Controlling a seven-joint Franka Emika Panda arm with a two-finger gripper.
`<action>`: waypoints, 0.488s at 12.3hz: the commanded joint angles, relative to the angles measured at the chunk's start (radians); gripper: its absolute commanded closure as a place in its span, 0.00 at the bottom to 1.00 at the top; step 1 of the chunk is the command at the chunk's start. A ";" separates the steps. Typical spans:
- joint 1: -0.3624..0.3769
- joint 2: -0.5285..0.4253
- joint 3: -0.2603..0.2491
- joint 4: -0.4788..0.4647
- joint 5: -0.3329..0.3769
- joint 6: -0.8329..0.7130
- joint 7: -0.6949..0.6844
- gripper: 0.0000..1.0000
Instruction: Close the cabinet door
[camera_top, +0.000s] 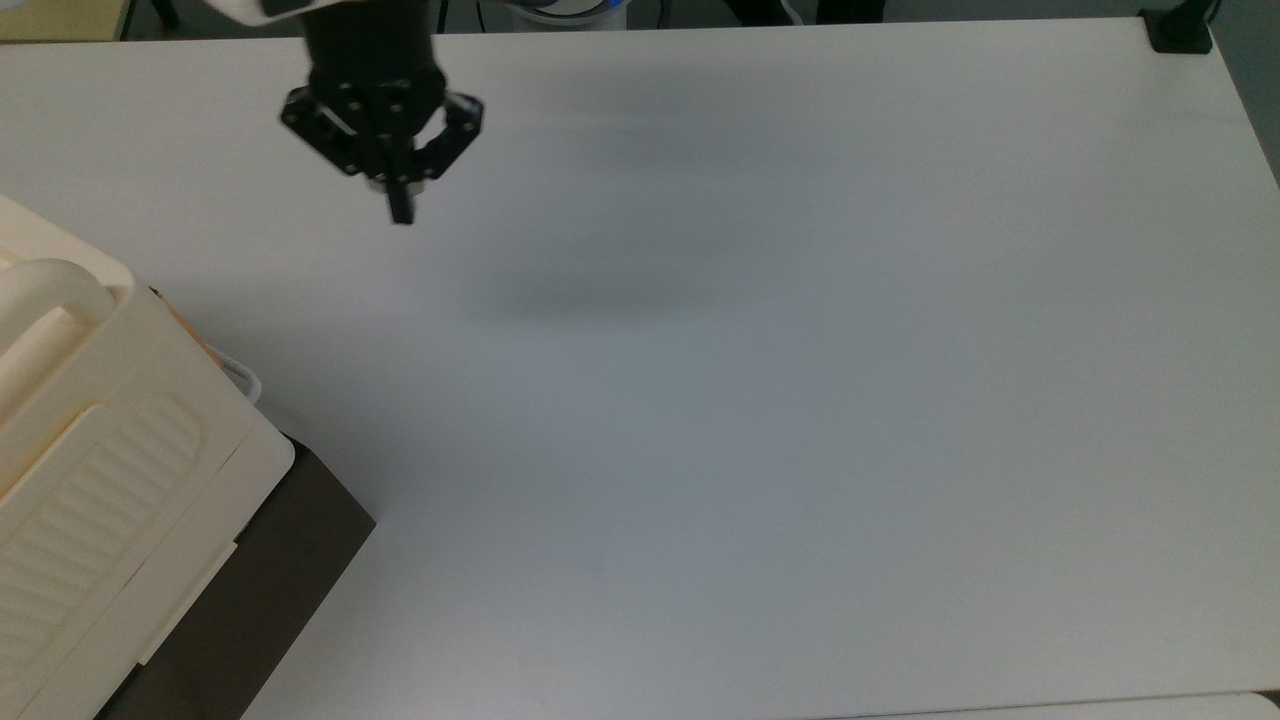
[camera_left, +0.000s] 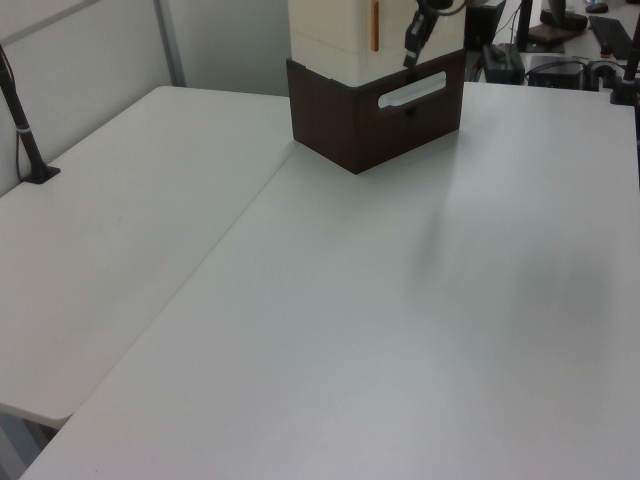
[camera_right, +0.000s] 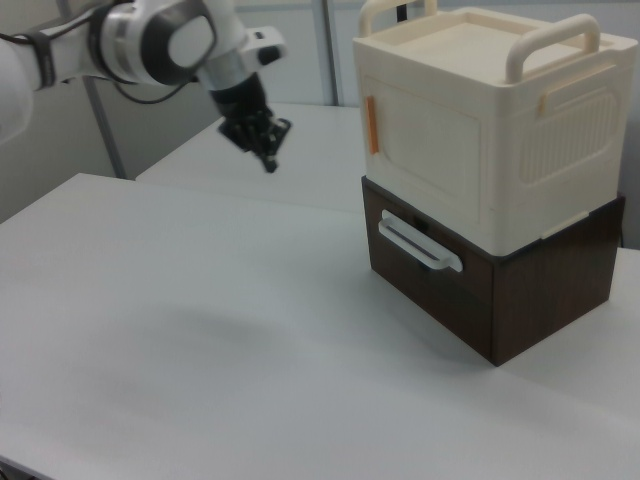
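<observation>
Plainly, the black 2-finger end effector (camera_top: 402, 212) hangs above the white worktop (camera_top: 750, 400) with its fingers pressed together and nothing between them. The large cream plastic cabinet (camera_right: 480, 130) stands well apart from it: toward the top view's lower left of the end effector, and to the right view's right of it (camera_right: 268, 160).

The flat cream-beige cabinet door (camera_right: 430, 150) is the face turned toward the end effector's side. An orange strip (camera_right: 372, 125) runs along the door edge nearest the end effector. From the right view the door looks flush with the cabinet front, so I judge it shut or very nearly so; whether it has latched I cannot tell.

The risks from here:
- If the door is only resting against the frame, it could swing out again.
- A push near the orange strip, if that is the hinge side, would have little leverage and might leave the door ajar.
- A hard push high on the cream box could slide or tip it on the dark brown base (camera_right: 520, 300) beneath it.
- A low approach could catch the white pull handle (camera_right: 420, 245) on the brown base.
- A high approach could clip 1 of the 2 rounded arch handles (camera_right: 555, 35).
</observation>
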 joint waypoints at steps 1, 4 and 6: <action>0.003 -0.096 0.076 -0.060 -0.074 -0.186 0.012 1.00; 0.002 -0.128 0.121 -0.065 -0.071 -0.315 0.009 1.00; 0.002 -0.137 0.129 -0.079 -0.065 -0.346 0.030 0.73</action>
